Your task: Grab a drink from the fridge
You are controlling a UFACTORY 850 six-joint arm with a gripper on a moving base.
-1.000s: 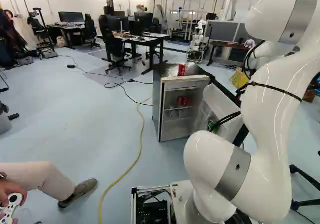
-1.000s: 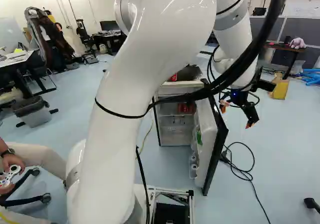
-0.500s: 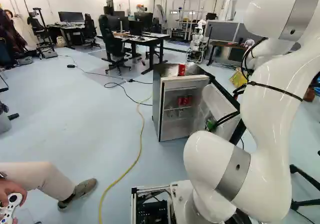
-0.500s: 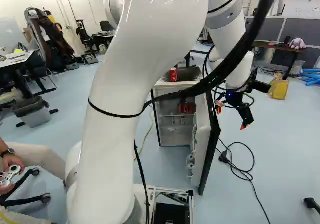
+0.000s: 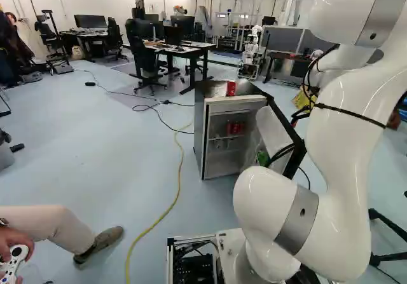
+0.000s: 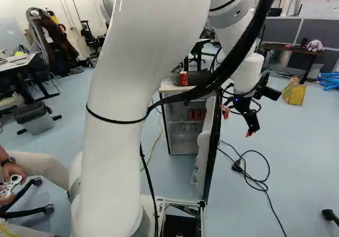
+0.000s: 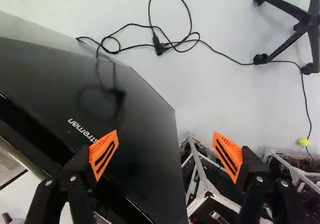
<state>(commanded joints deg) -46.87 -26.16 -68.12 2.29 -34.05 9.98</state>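
Hanging beside the outer face of the open fridge door (image 7: 135,129), the gripper (image 6: 238,122) is kept well apart from the drinks. Its jaws are spread wide, and nothing is held between them. Red cans (image 5: 235,128) are seen on a shelf inside the fridge (image 5: 199,131), and another can (image 6: 183,79) is stood upright on its top. In the right base view all of these are placed left of the jaws, and the inside cans are separated from them by the door. In the wrist view, one orange pad (image 7: 103,154) is set over the door's dark face, while the other is placed past its edge, near the white frame (image 7: 204,181); whether the door is touched cannot be told. Ahead of the jaws, a looped black cable (image 7: 158,46) is laid on the floor (image 7: 215,98).
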